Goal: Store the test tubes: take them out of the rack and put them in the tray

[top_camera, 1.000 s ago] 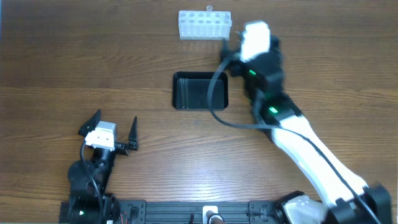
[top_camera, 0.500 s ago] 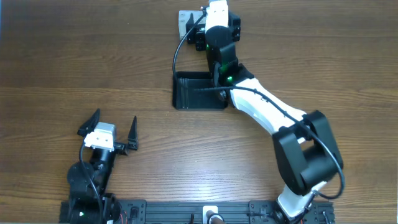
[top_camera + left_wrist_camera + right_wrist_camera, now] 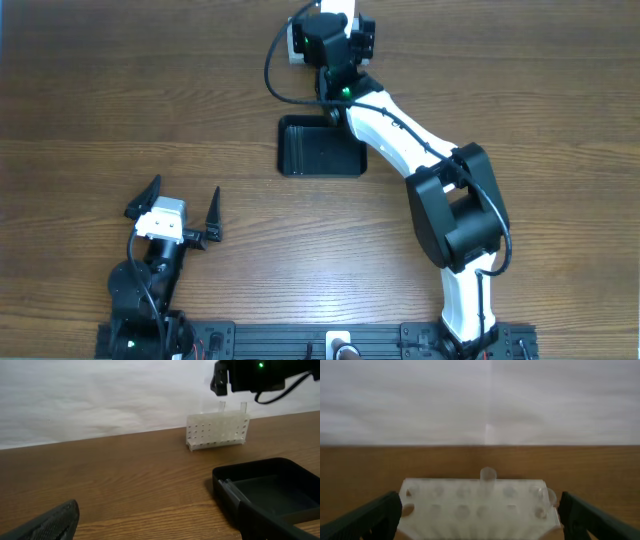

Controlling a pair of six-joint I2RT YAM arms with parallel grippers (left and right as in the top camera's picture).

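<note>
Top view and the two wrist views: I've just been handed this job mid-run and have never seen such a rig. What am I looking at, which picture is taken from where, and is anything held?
You have two robot arms at a wooden table, each ending in a two-finger tool. The top view looks straight down, with the arms' bases along its bottom edge. Each wrist view comes from a camera on one arm and looks out between that arm's own fingers. The left tool sits open near its base and holds nothing. The right tool hangs open by the clear rack at the table's far side, and it holds nothing either. Two test tubes stand in the rack, one near the middle and the other at the right end. The black tray lies on the table between the rack and the bases.
</note>
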